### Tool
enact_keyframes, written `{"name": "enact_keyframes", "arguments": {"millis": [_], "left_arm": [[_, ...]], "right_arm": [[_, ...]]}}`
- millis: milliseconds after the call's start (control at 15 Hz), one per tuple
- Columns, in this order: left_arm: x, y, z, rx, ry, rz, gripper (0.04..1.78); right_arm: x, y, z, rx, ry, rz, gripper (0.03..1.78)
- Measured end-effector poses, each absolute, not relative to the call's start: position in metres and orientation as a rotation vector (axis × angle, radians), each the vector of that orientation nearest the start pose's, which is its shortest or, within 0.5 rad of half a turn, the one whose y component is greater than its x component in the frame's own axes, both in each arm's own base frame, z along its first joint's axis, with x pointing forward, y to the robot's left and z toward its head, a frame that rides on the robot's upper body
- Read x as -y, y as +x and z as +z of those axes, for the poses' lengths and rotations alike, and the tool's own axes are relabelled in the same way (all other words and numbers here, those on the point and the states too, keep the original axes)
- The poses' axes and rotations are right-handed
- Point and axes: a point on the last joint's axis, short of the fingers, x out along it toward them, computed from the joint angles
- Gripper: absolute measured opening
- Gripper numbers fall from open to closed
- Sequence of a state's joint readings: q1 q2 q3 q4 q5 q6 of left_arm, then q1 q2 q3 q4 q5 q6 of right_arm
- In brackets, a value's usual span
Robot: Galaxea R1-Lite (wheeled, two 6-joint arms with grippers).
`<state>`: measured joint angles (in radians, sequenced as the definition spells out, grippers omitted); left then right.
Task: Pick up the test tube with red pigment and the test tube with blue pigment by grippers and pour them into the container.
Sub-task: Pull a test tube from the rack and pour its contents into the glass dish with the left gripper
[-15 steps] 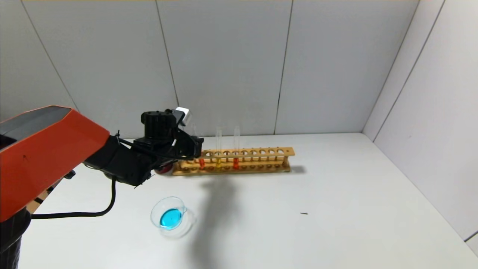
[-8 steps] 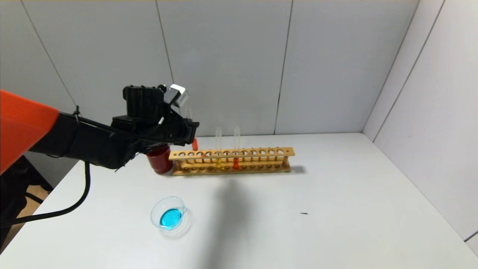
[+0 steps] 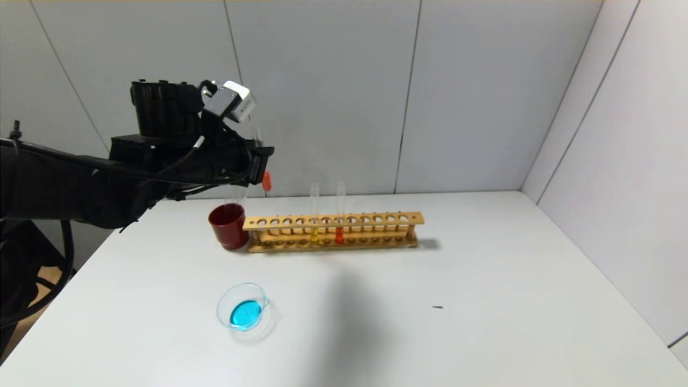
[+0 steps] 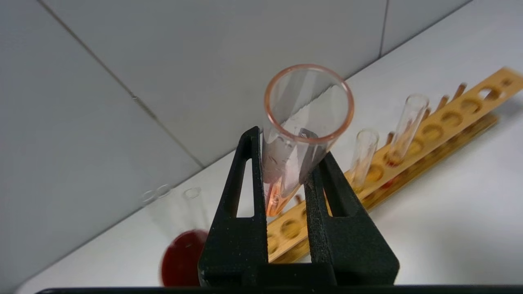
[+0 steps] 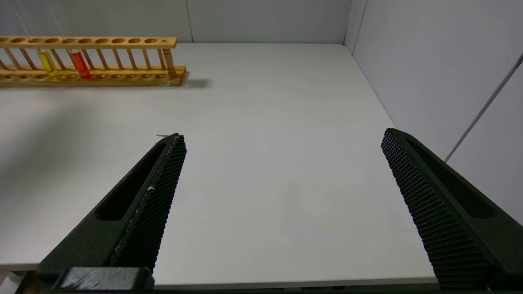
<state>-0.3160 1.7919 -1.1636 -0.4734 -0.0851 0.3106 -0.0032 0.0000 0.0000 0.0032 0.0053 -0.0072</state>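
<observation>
Head view: left pincer (image 3: 262,161) clamps the test tube with red pigment (image 3: 265,181); right pincer (image 5: 282,204) gapes wide, empty.

Grey panelled walls (image 3: 322,80), white table (image 3: 484,279)

Open table (image 3: 484,301) right of container (image 3: 243,310), wooden rack (image 3: 333,232) and red cup (image 3: 228,226) blocking the back.

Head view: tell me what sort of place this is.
Probably a mock chemistry bench in a plain test booth: a wooden tube rack with coloured liquids, a glass dish of blue liquid on a bare white table, and the left gripper holding the red-pigment tube.
</observation>
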Motion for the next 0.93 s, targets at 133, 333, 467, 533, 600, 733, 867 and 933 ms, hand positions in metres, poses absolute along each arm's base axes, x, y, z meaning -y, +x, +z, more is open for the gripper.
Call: {"name": "enact_keyframes", "arguments": {"millis": [133,333,467,533,600,733,867,933], "left_arm": [[0.104,0.323,0.235,-0.073,0.384,-0.458,0.31],[0.079,0.307,0.233,-0.029,0.447,-0.628,0.31],[0.067,0.293,0.228,-0.005,0.489,-0.74,0.31],[0.065,0.288,0.226,-0.004,0.485,-0.768,0.31],[0.064,0.284,0.224,-0.005,0.48,-0.789,0.31],[0.059,0.279,0.222,-0.004,0.465,-0.83,0.31],[0.051,0.276,0.218,0.002,0.447,-0.888,0.31],[0.045,0.276,0.217,0.008,0.437,-0.915,0.31]], "right_arm": [[0.0,-0.023,0.075,-0.003,-0.007,0.003,1.75],[0.0,-0.023,0.075,-0.003,-0.007,0.003,1.75],[0.0,-0.023,0.075,-0.003,-0.007,0.003,1.75],[0.0,-0.023,0.075,-0.003,-0.007,0.003,1.75],[0.0,-0.023,0.075,-0.003,-0.007,0.003,1.75],[0.0,-0.023,0.075,-0.003,-0.007,0.003,1.75],[0.0,-0.023,0.075,-0.003,-0.007,0.003,1.75],[0.0,-0.023,0.075,-0.003,-0.007,0.003,1.75]]}}
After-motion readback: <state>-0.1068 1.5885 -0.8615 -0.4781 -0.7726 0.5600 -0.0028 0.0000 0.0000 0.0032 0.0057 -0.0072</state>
